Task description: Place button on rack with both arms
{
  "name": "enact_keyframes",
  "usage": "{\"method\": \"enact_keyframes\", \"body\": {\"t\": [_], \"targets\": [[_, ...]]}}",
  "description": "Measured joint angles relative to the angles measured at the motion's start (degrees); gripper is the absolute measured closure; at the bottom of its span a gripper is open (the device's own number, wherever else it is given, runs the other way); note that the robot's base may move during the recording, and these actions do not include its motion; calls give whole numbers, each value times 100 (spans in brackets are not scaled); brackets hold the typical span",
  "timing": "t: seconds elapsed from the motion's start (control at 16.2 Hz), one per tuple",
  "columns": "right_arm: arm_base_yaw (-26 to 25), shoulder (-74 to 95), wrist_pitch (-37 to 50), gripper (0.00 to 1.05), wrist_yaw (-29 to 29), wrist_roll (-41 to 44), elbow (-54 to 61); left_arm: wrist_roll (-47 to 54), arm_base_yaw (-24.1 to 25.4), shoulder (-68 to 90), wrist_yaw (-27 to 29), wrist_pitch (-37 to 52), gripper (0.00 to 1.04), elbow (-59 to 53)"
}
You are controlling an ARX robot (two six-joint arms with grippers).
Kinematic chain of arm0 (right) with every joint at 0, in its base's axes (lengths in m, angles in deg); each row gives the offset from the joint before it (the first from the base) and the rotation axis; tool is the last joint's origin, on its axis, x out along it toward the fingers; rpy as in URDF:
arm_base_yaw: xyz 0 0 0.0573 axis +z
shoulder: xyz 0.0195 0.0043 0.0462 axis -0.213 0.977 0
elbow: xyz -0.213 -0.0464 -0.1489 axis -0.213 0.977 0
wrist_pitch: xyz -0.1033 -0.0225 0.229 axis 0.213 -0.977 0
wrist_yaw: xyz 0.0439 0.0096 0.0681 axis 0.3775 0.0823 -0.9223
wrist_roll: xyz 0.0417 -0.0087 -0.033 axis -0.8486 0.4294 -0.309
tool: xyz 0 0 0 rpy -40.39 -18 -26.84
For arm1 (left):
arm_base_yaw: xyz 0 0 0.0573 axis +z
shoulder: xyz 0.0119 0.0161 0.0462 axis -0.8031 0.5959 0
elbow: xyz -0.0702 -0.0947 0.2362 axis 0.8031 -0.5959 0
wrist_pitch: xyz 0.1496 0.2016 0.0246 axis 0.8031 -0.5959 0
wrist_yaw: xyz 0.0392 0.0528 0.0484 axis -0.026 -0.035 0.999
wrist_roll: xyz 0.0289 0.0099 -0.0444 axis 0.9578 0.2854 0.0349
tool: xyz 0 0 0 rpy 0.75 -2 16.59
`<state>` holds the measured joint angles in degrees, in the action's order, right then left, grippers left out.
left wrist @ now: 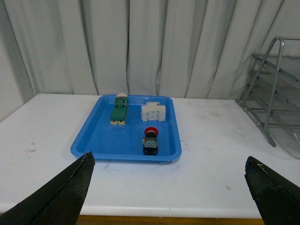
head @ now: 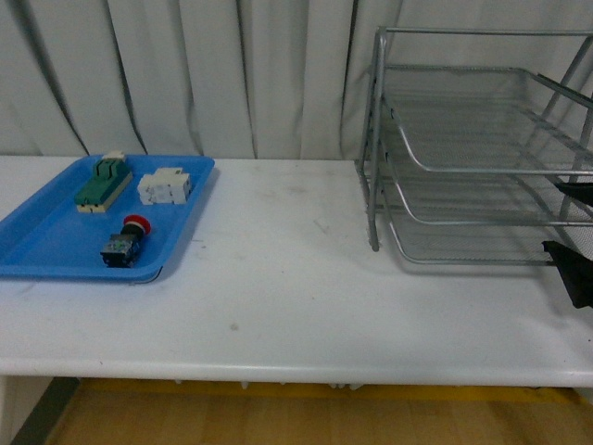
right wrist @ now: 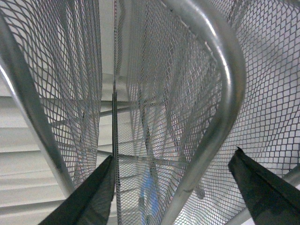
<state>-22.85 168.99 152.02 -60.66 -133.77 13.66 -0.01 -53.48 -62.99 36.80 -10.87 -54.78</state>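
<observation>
button in blue tray | ahead of left gripper, well apart

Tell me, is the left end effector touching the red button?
Apart. In the left wrist view the button lies in the blue tray, while the left end effector is open, its fingers far to either side.

The rack runs off the front view's right edge.

one blue tray carries three parts: one red-capped button, one white terminal block, one green-and-cream component. one wire rack, three mesh tiers. one white table.
</observation>
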Motion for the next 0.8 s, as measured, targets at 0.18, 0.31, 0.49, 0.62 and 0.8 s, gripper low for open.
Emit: {"method": "enact_keyframes", "body": {"t": [0.18, 0.31, 0.49, 0.62, 0.8], "targets": [[0, 33, -7, 56, 0, 142, -140, 2, 0, 0, 0, 0, 7, 0], [-2, 33, -13, 80, -2, 160, -166, 2, 0, 0, 0, 0, 7, 0], [-85, 96, -33, 101, -35, -166, -127, 0, 0, 0, 0, 0, 7, 0], [-149, -2, 26, 101, -72, -236, 114, 0, 0, 0, 0, -2, 7, 0], [-269, -308, 37, 101, -155, -260, 680, 0, 0, 0, 0, 0, 7, 0]]}}
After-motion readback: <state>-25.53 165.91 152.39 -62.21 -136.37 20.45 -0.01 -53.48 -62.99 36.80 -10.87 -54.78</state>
